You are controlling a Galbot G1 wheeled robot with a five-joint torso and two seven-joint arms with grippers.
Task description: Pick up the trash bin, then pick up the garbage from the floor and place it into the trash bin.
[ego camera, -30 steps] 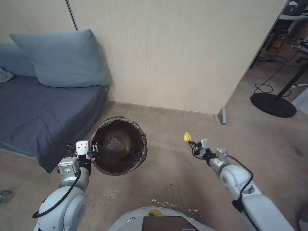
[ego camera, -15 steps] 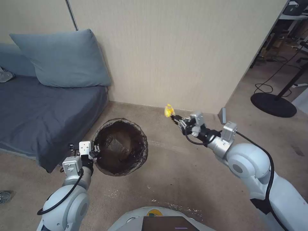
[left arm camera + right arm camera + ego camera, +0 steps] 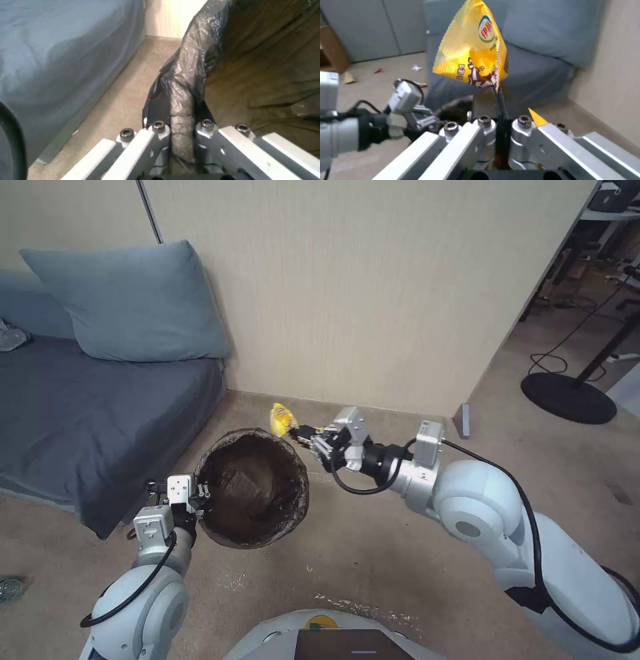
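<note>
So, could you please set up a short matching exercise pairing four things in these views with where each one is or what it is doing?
1. left gripper
2. right gripper
3. yellow wrapper
4. pillow

A. on the couch
B. shut on the trash bin rim
C. above the bin's far rim
D. shut on the wrapper

Pairs: 1-B, 2-D, 3-C, 4-A

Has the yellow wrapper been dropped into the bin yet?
No, the right gripper is shut on the wrapper, above the bin rim.

Yellow wrapper (image 3: 471,52): oval logo reading "伊利".
</note>
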